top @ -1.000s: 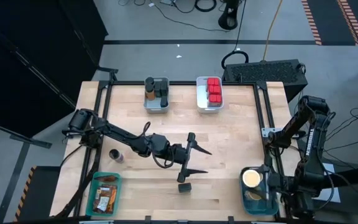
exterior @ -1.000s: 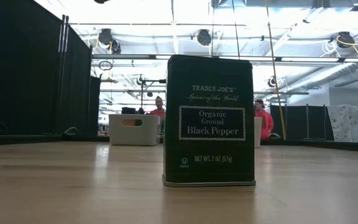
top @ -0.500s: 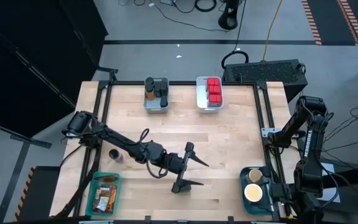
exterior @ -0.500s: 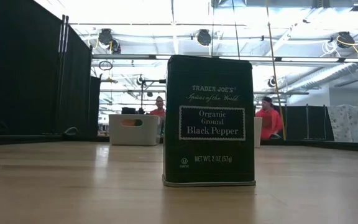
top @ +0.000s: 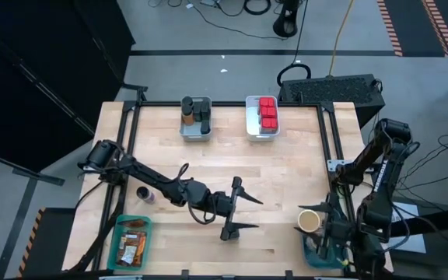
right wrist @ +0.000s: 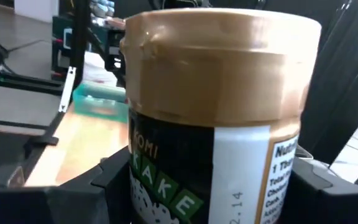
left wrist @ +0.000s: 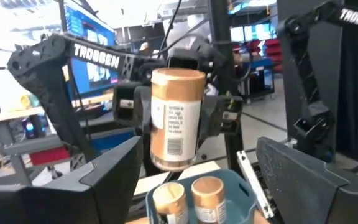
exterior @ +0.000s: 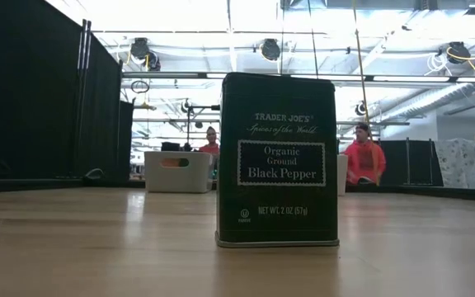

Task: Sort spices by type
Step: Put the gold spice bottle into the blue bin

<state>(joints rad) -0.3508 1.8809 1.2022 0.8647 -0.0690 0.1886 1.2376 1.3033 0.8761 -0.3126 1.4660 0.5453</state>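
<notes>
Grey bin (top: 195, 129): dark jars.
White bin (top: 262, 128): red tins.
Teal bin (top: 131, 242): packets.
Blue bin (left wrist: 241, 186): two tan-topped jars.
Right gripper (top: 317, 224): clamped on tan-topped jar (top: 309, 221).
Left gripper (top: 242, 214): fingers apart, empty.

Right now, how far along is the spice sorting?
Done: red tins in the white bin, dark jars in the grey bin, packets in the teal bin. In hand: right claw holds a tan-topped jar by the blue bin. Remaining: pepper tin, one loose dark jar.

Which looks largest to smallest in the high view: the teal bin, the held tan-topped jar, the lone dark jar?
1. teal bin
2. tan-topped jar, held up, so nearer the camera
3. lone dark jar
</notes>
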